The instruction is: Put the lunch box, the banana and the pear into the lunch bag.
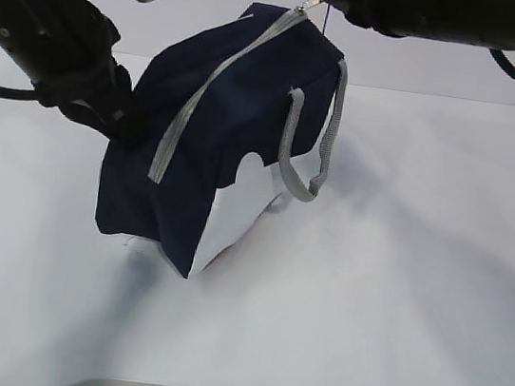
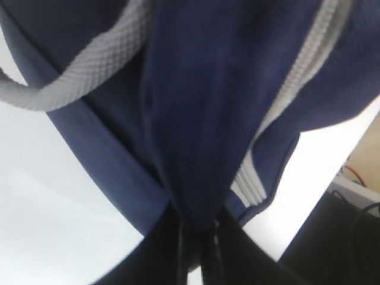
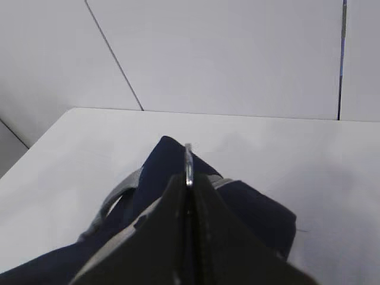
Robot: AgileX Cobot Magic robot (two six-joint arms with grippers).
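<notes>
The navy lunch bag with a white lower panel stands tilted on the white table, its grey zipper closed along the top. My right gripper is shut on the zipper's ring pull at the bag's far upper corner. My left gripper is shut on a fold of navy bag fabric at the bag's left end. A grey webbing handle hangs on the near side. The lunch box, banana and pear are out of view.
The white table stretches around the bag, with its front edge at the bottom of the exterior view. A white panelled wall stands behind the table. Dark equipment and cables show at the right of the left wrist view.
</notes>
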